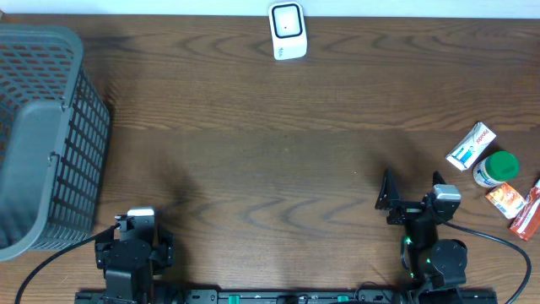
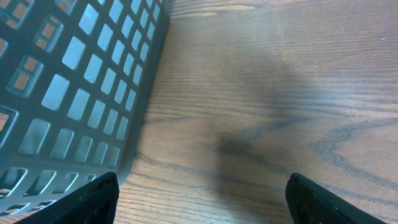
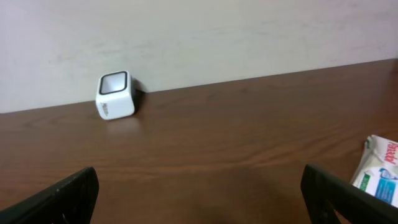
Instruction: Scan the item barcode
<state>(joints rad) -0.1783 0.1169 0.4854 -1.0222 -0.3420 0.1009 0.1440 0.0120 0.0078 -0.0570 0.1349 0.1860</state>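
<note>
With left gripper (image 2: 200,194) and right gripper (image 1: 412,182) wide open and empty, the items (image 1: 494,169) lie crowded at the table's right edge, well apart from the scanner (image 1: 288,31), so a grasp may snag two.

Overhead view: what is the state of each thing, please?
scanner: upright, untouched
basket: open top up, nothing visible inside
left gripper: open, empty
right gripper: open, empty
jar: green lid on
white packet: lying flat, untouched

The white scanner (image 1: 288,31) stands at the table's far edge. A white pack (image 1: 471,146), a green-top tub (image 1: 496,168) and orange packs (image 1: 506,199) lie close together on the right.
</note>
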